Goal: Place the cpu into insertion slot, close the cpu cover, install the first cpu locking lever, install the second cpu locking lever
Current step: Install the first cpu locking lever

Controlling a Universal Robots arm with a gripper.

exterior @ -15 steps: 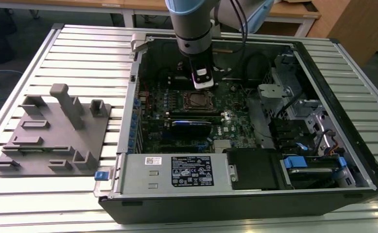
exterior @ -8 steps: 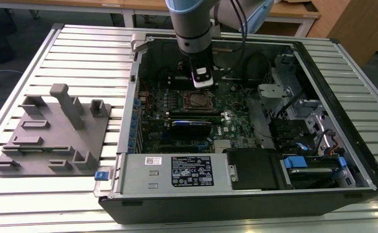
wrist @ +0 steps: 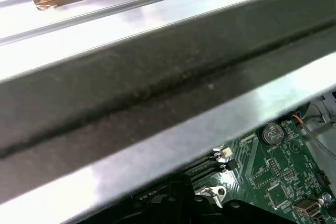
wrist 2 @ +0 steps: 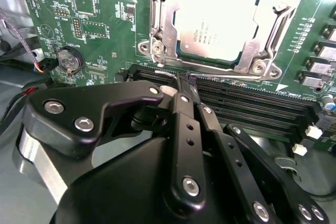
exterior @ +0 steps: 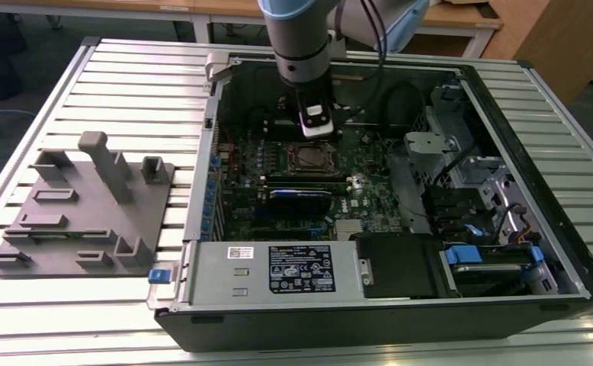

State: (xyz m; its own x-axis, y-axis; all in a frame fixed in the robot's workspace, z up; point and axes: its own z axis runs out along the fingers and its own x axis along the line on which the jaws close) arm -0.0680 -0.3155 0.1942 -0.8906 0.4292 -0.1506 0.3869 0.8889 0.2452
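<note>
Pressed together, the tool [wrist 2: 185, 85] pinches a thin lever wire [wrist 2: 167, 73] just beside the insertion slot [wrist 2: 159, 24], where the cpu [wrist 2: 219, 22] already lies under its closed cpu cover [wrist 2: 273, 35], ready for locking.

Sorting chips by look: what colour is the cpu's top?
Pale silvery grey, with small dark print; the cpu shows best in the second wrist view.

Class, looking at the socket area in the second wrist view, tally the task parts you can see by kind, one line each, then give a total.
cpu: 1
cpu cover: 1
insertion slot: 1
locking lever: 1, a thin wire rod by the end effector
Total: 4
</note>
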